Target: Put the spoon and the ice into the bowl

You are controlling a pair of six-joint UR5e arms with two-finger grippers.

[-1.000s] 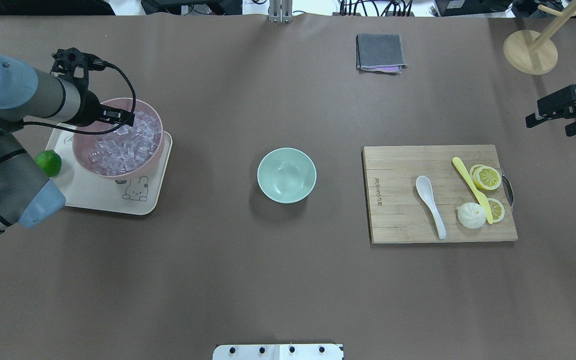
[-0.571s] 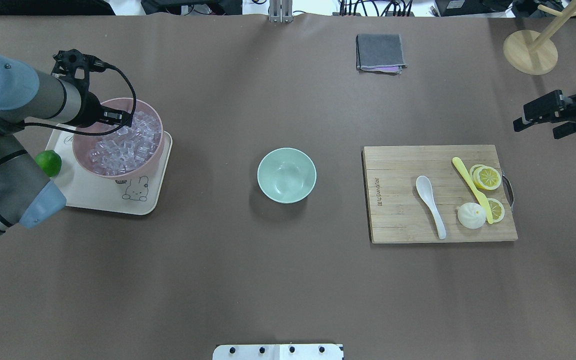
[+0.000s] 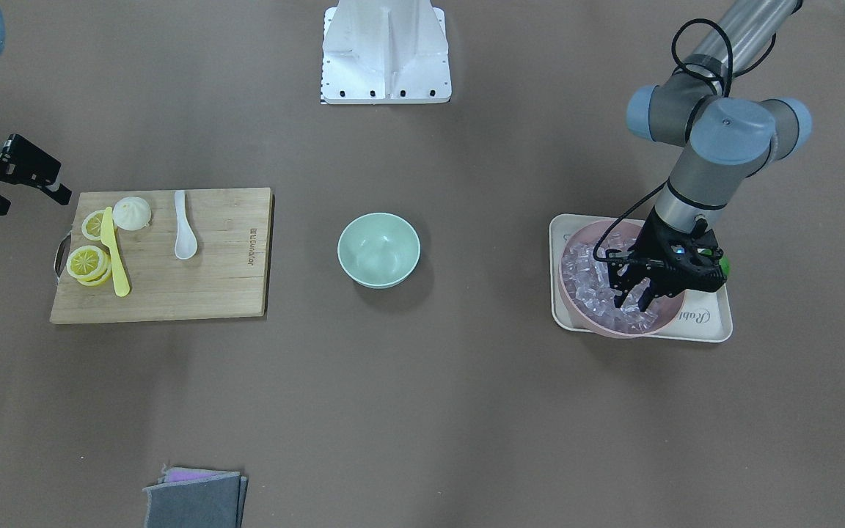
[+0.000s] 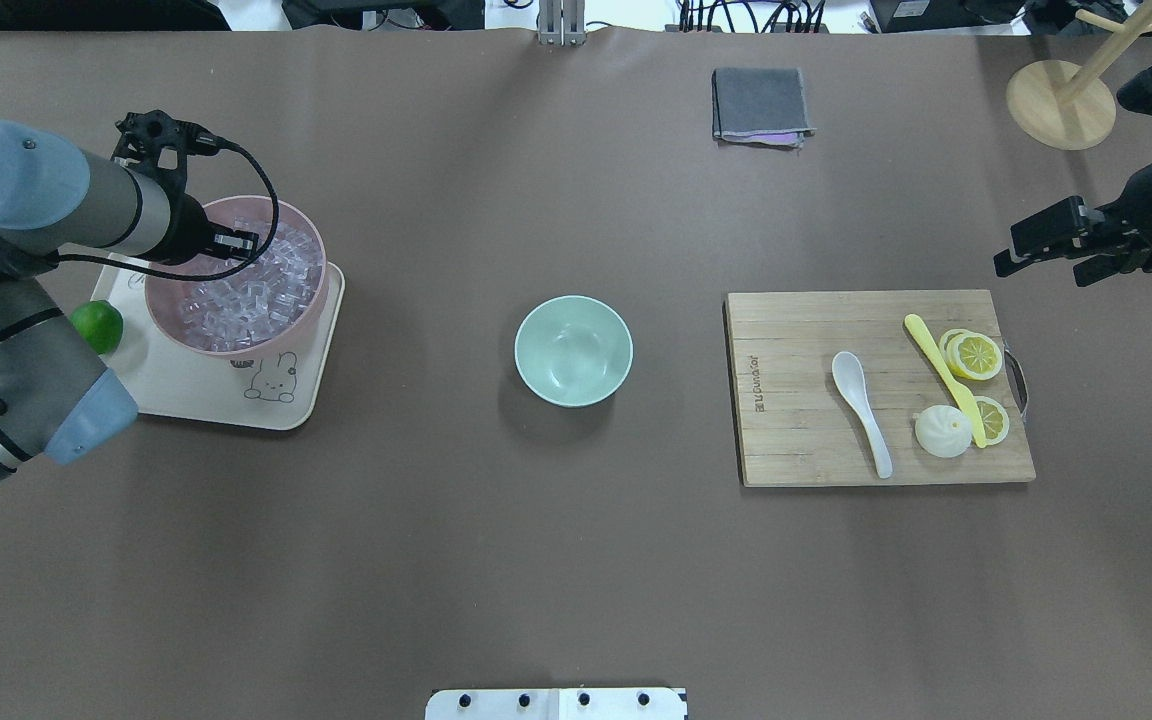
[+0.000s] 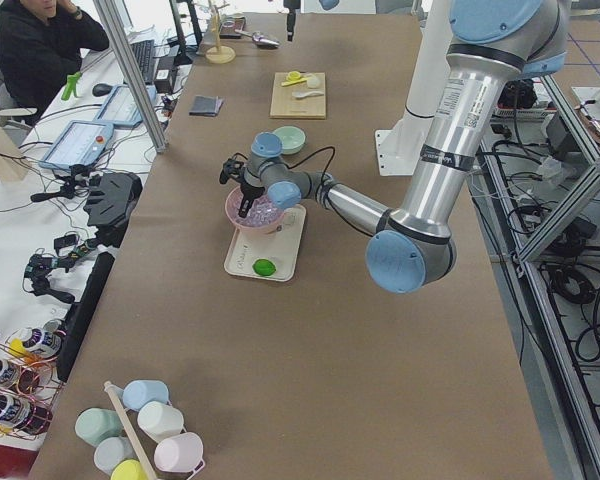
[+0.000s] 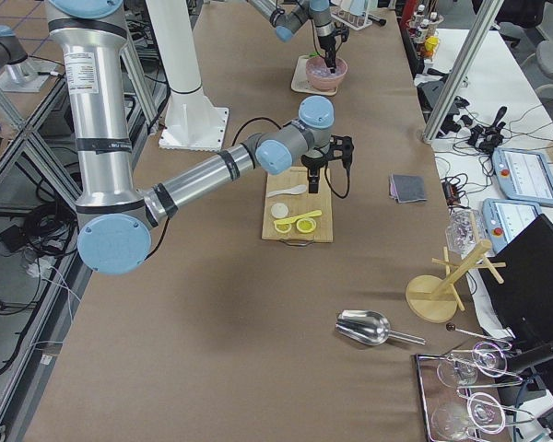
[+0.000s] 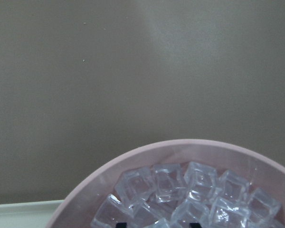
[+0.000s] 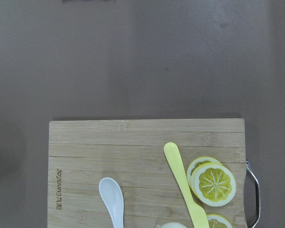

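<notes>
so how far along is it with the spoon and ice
Nothing is done yet: the mint bowl is empty. In hand: the left pincer is open, fingers down among the ice in the pink bowl, no cube clearly gripped. The right pincer is open beyond the cutting board's far corner, clear of the spoon lying on it. Left: both ice and spoon into the bowl.

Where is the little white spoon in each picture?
Front-facing: spoon left of middle, on the cutting board, beside the yellow knife.
Overhead: spoon right of middle.
Exterior left: spoon tiny, top middle.
Exterior right: spoon near the middle.
Left wrist: not in it.
Right wrist: spoon at the bottom edge, partly cut off.
Landmark: the cutting board under it everywhere.
</notes>
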